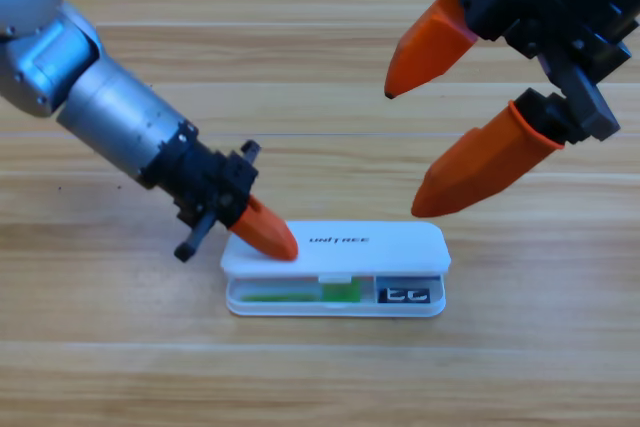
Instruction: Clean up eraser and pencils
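Two hands — left hand (272, 235) pressing smooth white case lid (335, 247), grip untellable; right hand (400, 154) wide.

One white case (380, 239), one green pencil (285, 296), one eraser (408, 296), two tools.

The table (320, 377) is pale wood with visible grain and a soft sheen. The white case (340, 247) looks like smooth plastic, slightly glossy. The left arm (100, 112) at upper left has brushed grey metal; both grippers' orange jaws look matt, smooth plastic on black fittings.
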Available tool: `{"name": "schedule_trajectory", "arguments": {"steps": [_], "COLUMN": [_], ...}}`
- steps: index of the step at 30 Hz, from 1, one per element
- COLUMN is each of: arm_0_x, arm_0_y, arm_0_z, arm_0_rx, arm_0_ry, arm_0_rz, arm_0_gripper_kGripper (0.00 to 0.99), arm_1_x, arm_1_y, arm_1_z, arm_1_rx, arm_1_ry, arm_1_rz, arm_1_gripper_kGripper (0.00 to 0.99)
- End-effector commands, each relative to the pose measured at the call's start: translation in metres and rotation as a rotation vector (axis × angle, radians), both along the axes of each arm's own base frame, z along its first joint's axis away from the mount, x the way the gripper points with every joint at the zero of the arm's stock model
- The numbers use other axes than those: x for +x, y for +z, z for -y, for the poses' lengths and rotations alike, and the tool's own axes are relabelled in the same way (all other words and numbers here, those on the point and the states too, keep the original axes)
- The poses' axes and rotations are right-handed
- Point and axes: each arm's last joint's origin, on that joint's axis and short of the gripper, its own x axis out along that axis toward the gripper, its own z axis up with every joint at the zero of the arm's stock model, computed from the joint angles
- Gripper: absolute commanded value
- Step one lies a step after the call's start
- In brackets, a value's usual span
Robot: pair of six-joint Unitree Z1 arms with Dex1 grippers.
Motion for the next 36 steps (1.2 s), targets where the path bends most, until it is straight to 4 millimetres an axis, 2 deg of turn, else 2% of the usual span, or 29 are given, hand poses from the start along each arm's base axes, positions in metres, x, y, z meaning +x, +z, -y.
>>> {"name": "schedule_trajectory", "arguments": {"steps": [1, 17, 20, 23, 24, 26, 27, 28, 30, 32, 34, 36], "arm_0_x": [-0.012, -0.026, -0.025, -0.019, -0.018, -0.021, -0.025, -0.033, -0.053, -0.078, -0.105, -0.133], "arm_0_y": [-0.038, -0.062, -0.053, -0.010, 0.010, 0.053, 0.078, 0.102, 0.146, 0.180, 0.200, 0.209], "arm_0_z": [0.007, 0.002, 0.002, 0.005, 0.005, 0.004, 0.002, -0.003, -0.013, -0.026, -0.037, -0.044], "arm_0_rx": [0.039, 0.056, 0.052, 0.043, 0.035, 0.017, 0.000, -0.016, -0.044, -0.066, -0.097, -0.119], "arm_0_ry": [-0.037, -0.041, -0.029, -0.008, 0.004, 0.018, 0.020, 0.026, 0.047, 0.065, 0.049, 0.017], "arm_0_rz": [-0.058, -0.067, -0.062, -0.056, -0.054, -0.047, -0.030, -0.010, 0.028, 0.050, 0.056, 0.072], "arm_0_gripper_kGripper": [0.000, 0.000, 0.000, 0.000, 0.124, 0.736, 0.923, 0.980, 0.990, 0.990, 0.990, 0.990], "arm_1_x": [-0.009, -0.010, -0.011, -0.011, -0.011, -0.011, -0.011, -0.012, -0.012, -0.012, -0.012, -0.012], "arm_1_y": [-0.010, -0.013, -0.013, -0.012, -0.012, -0.013, -0.013, -0.013, -0.013, -0.013, -0.012, -0.013], "arm_1_z": [-0.008, -0.012, -0.013, -0.013, -0.013, -0.014, -0.014, -0.014, -0.014, -0.014, -0.014, -0.013], "arm_1_rx": [-0.025, -0.035, -0.035, -0.033, -0.034, -0.035, -0.035, -0.035, -0.035, -0.035, -0.034, -0.037], "arm_1_ry": [0.027, 0.028, 0.031, 0.031, 0.031, 0.031, 0.033, 0.034, 0.035, 0.034, 0.034, 0.033], "arm_1_rz": [-0.009, -0.009, -0.009, -0.009, -0.009, -0.011, -0.011, -0.011, -0.012, -0.011, -0.006, -0.007], "arm_1_gripper_kGripper": [0.916, 0.916, 0.916, 0.916, 0.916, 0.916, 0.916, 0.916, 0.916, 0.916, 0.916, 0.916]}}
